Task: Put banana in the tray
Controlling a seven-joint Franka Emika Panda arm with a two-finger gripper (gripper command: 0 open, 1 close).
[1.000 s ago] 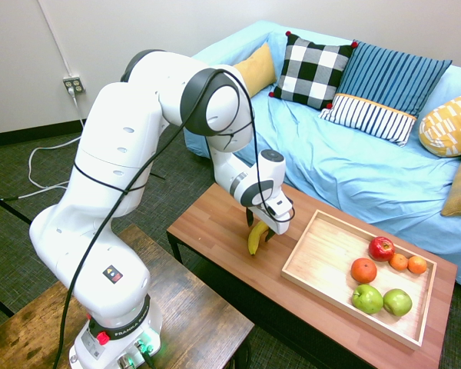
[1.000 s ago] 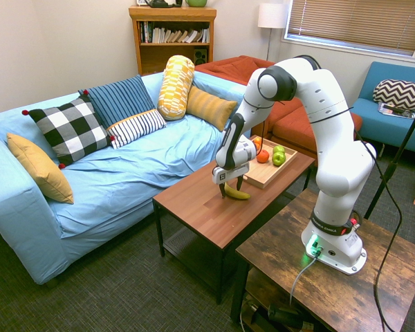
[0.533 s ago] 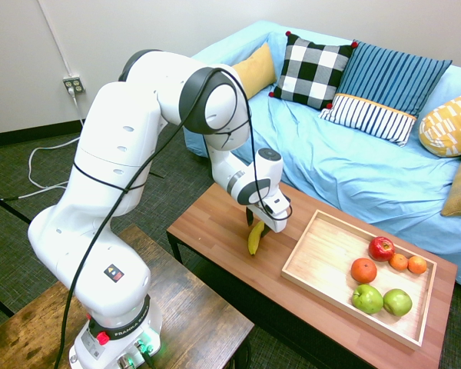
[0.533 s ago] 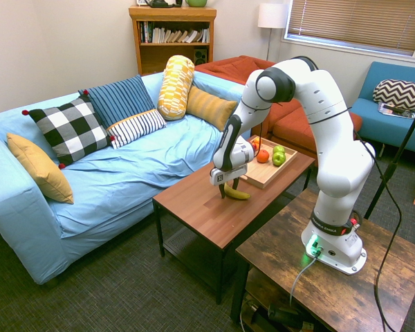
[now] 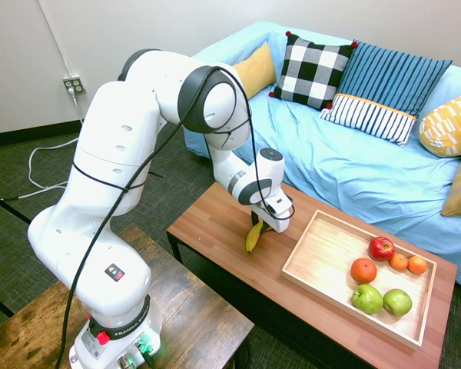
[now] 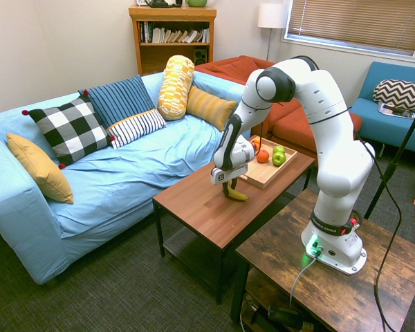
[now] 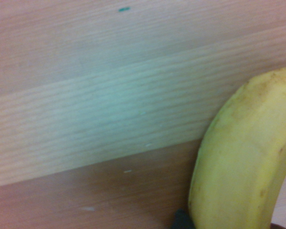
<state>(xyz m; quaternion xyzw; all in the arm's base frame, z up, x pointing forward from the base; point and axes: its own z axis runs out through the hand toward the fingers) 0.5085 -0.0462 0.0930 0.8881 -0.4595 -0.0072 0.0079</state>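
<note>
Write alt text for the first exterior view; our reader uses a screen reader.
A white robot arm's gripper is at the top end of a banana on a wooden table. Beside it a tray holds apples and oranges, before a blue sofa.

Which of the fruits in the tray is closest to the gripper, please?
The larger orange, on the gripper's side of the group; the apples and small oranges lie farther away.

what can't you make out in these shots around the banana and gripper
- Finger contact on the banana: gripper body hides it in both exterior views.
- Banana's ends in the wrist view: cut off by the frame edges.
- Tray's floor in the second exterior view: arm blocks it.
</note>
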